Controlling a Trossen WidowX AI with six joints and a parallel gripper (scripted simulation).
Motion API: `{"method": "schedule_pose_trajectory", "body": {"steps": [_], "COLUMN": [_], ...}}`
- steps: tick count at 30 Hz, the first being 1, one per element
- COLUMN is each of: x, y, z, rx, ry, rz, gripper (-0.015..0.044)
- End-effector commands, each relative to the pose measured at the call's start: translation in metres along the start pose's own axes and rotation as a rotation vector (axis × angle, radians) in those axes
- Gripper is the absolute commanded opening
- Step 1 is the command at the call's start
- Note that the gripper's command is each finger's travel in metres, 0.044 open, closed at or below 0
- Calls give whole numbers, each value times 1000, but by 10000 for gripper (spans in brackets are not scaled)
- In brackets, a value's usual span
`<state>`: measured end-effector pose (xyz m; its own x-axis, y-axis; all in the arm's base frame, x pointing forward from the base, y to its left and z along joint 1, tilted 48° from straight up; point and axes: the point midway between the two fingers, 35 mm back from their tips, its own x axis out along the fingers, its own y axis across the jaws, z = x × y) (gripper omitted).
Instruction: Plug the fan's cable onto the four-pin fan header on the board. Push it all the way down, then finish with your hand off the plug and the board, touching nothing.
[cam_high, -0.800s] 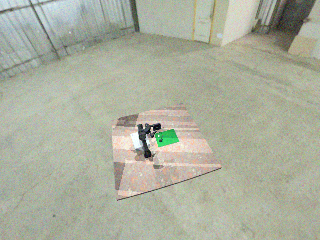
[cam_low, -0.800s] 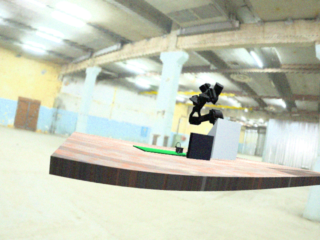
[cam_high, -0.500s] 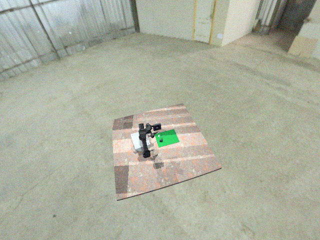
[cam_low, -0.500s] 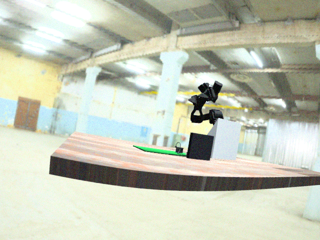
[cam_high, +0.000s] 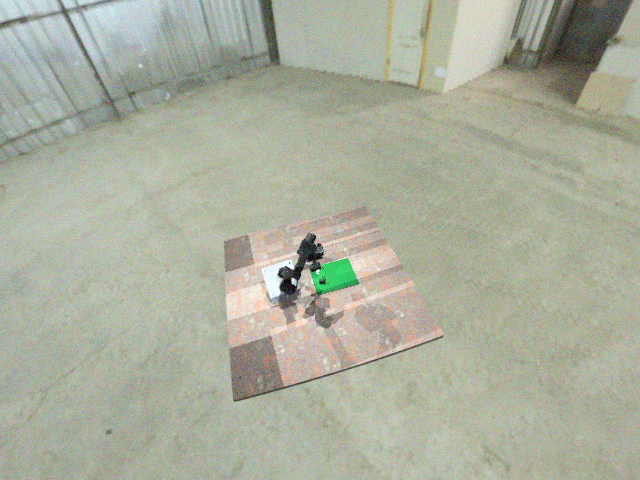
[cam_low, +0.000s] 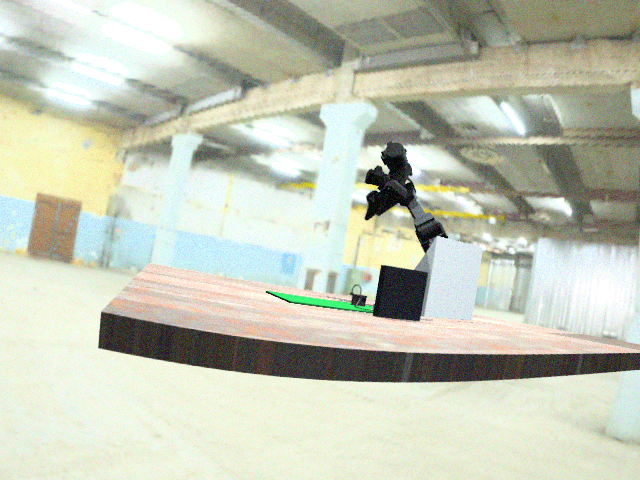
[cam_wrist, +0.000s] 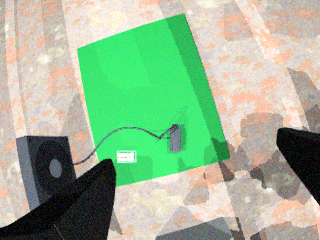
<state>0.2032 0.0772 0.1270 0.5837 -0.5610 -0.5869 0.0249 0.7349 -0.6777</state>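
Note:
The green board (cam_high: 338, 275) (cam_low: 310, 301) (cam_wrist: 135, 95) lies flat on the table. The small white header (cam_wrist: 126, 156) is near the board's edge close to the fan, with nothing on it. The dark plug (cam_wrist: 175, 141) (cam_low: 358, 300) (cam_high: 322, 281) rests on the board to the header's right in the wrist view, apart from it. A thin grey cable (cam_wrist: 125, 128) runs from it to the black fan (cam_wrist: 54, 165) (cam_low: 400, 293). My gripper (cam_wrist: 198, 152) is wide open and empty, high above the board; its left finger overlaps part of the fan in the wrist view.
The black fan box stands beside the board's edge. A tall pale block (cam_low: 452, 279) (cam_high: 272, 281) stands under the arm, beyond the fan. The patterned table (cam_high: 336, 346) (cam_low: 258, 322) carries everything, and arm shadows fall across it and the board.

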Motion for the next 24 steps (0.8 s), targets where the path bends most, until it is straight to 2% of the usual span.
{"method": "schedule_pose_trajectory", "body": {"steps": [1, 12, 17, 24], "x": [35, 133, 137, 189], "y": [5, 8, 8, 2], "z": [1, -23, -25, -50], "rx": [58, 159, 160, 160], "ry": [191, 676, 685, 685], "rz": [-44, -98, -97, -100], "gripper": [440, 440, 440, 440]}}
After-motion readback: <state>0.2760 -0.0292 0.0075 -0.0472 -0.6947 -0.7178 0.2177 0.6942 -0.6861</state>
